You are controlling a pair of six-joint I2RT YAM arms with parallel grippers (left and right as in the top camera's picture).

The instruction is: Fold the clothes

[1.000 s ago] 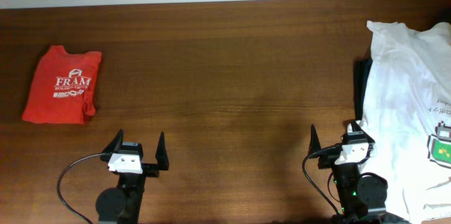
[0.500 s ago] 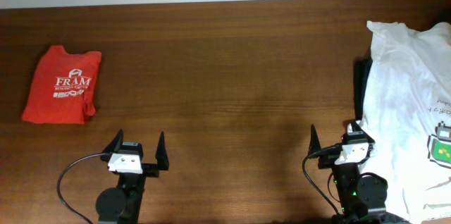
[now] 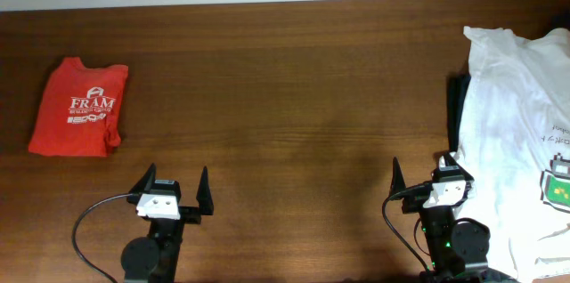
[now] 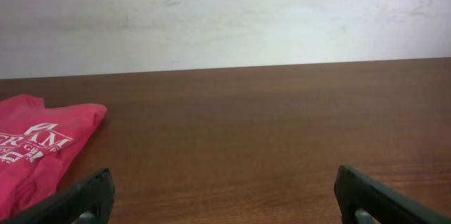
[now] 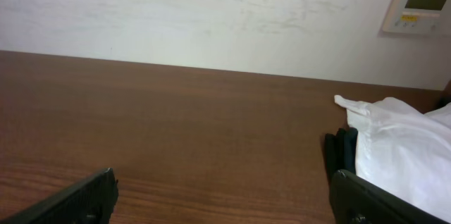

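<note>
A large white T-shirt (image 3: 512, 114) with a green-and-black pixel print (image 3: 558, 185) lies crumpled at the table's right edge; it also shows in the right wrist view (image 5: 402, 150). A dark garment (image 3: 454, 109) peeks out under its left side. A folded red T-shirt (image 3: 78, 108) with white lettering lies at the far left, and shows in the left wrist view (image 4: 35, 153). My left gripper (image 3: 174, 188) is open and empty near the front edge. My right gripper (image 3: 426, 176) is open and empty, just left of the white shirt's lower part.
The brown wooden table (image 3: 285, 87) runs to a pale wall at the back. A wall thermostat (image 5: 423, 2) shows in the right wrist view. Cables trail from both grippers at the front edge.
</note>
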